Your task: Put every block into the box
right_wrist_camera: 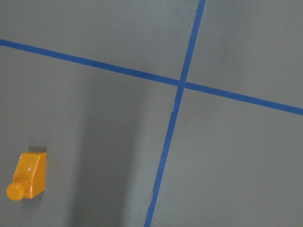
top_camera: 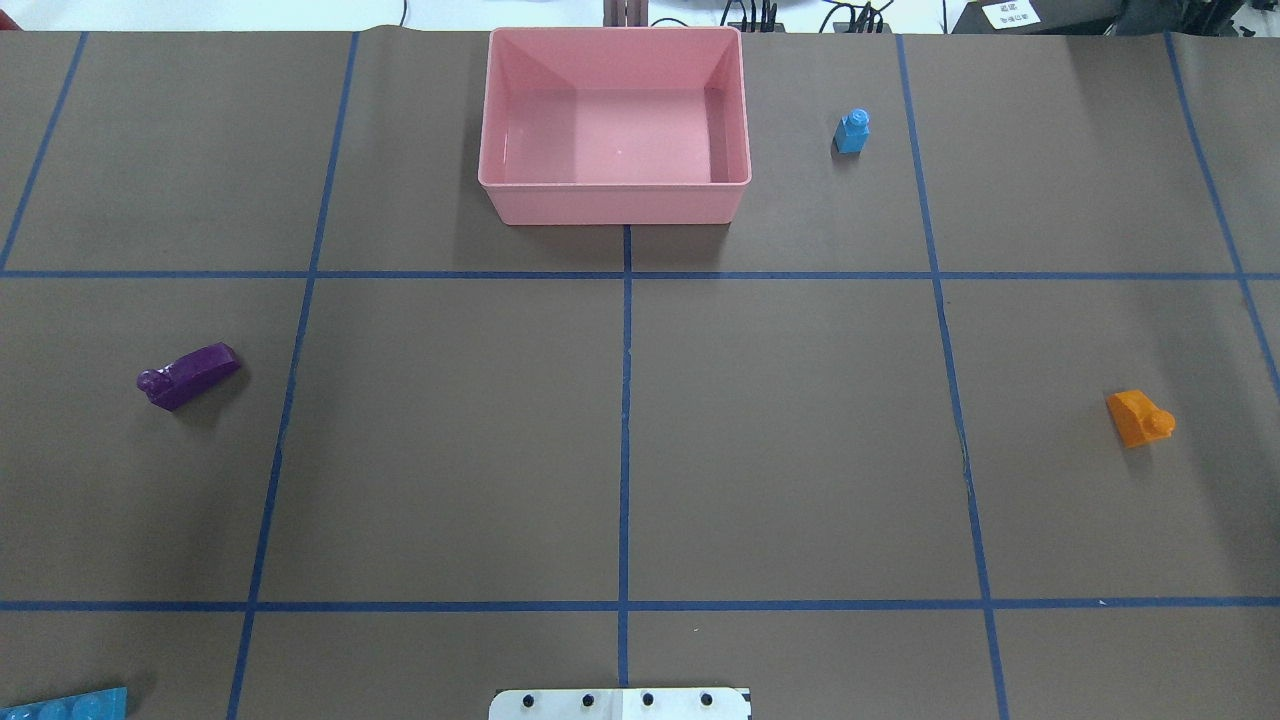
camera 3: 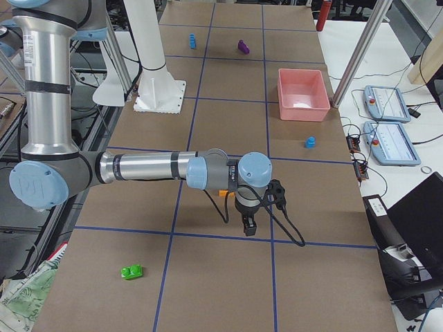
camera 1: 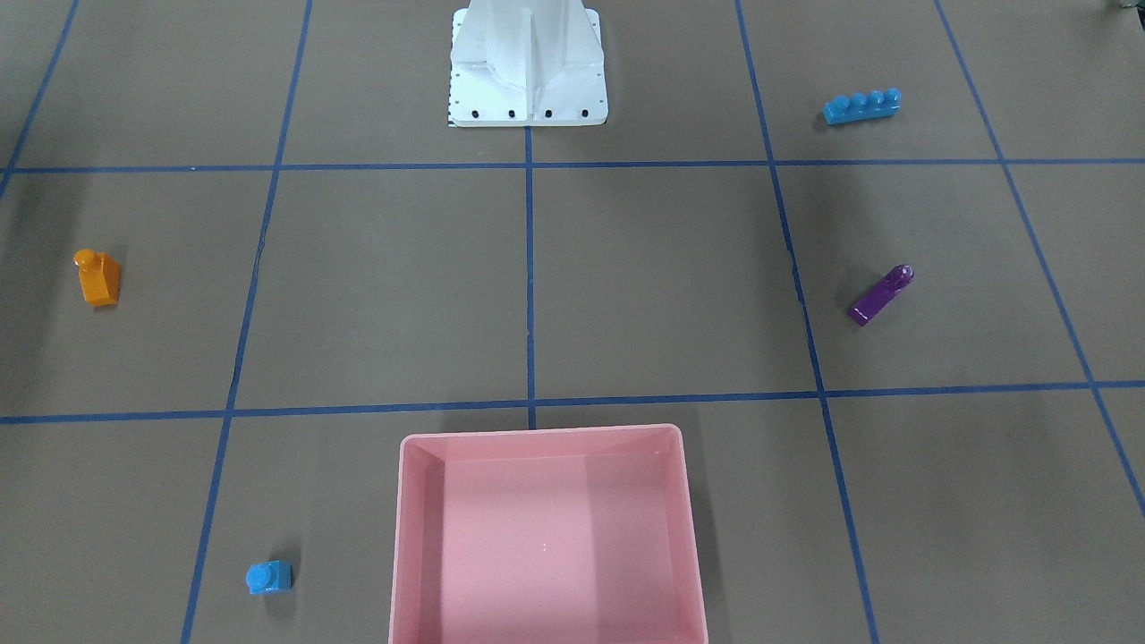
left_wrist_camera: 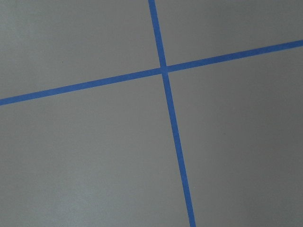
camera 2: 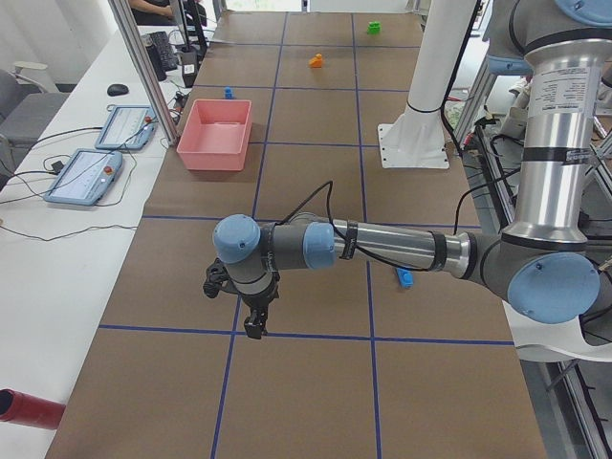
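Pink box (camera 1: 540, 444), one; five blocks (camera 1: 98, 279) (camera 1: 270, 578) (camera 1: 860, 107) (camera 1: 881, 295) (camera 3: 131, 272) outside it; two hands (camera 2: 253, 332) (camera 3: 248, 229), cannot tell if apart.

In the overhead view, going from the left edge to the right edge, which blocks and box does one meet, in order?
long blue bar → purple wedge → pink box → small blue cube → orange block

Brown desk (top_camera: 800, 450) gridded with blue tape (top_camera: 625, 420); pink box (top_camera: 612, 205) far centre; blue cube (top_camera: 852, 131) near its right; orange block (top_camera: 1138, 417) right; purple wedge (top_camera: 188, 375) left; blue bar (camera 1: 860, 106) near left; green block (camera 3: 131, 271) at the right end; white base (camera 1: 528, 89) near centre.
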Available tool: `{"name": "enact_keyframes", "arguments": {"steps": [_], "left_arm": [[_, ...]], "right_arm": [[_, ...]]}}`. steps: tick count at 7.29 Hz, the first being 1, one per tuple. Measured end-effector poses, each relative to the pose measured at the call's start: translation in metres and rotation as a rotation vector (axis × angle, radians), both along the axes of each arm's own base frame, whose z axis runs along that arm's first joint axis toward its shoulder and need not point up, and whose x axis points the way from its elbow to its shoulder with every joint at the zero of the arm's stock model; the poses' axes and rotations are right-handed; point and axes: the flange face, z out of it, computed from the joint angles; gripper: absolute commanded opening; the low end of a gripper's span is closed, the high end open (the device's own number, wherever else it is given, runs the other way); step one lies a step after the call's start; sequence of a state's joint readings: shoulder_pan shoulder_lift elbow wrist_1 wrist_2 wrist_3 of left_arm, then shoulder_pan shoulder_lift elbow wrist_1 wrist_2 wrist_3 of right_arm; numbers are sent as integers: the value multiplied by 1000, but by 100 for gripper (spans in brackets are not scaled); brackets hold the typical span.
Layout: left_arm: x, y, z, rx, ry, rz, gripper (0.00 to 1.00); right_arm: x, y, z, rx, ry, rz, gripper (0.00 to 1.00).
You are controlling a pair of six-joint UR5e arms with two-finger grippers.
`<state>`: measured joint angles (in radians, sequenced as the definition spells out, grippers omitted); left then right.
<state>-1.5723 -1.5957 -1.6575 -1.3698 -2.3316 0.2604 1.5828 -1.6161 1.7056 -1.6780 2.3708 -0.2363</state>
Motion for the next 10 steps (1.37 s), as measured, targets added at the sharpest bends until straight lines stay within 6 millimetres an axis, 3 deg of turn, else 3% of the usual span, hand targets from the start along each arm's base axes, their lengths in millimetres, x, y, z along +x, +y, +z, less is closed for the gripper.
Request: {"name": "enact_keyframes", "arguments": {"steps": [3, 6, 8, 10], "left_arm": [[0, -5, -7, 12, -2, -3, 100], [4, -32, -51, 104, 3, 2, 100], [6, -42, -68, 169, 7, -6, 100], [8, -43, -74, 150, 39, -56, 100]], "right_arm": [[-1, -1, -3, 2, -6, 2, 100], [-12, -18, -37, 58, -48, -9, 100], [-60, -31, -58, 73, -104, -87, 100], [-113, -26, -86, 96, -118, -172, 100]]}}
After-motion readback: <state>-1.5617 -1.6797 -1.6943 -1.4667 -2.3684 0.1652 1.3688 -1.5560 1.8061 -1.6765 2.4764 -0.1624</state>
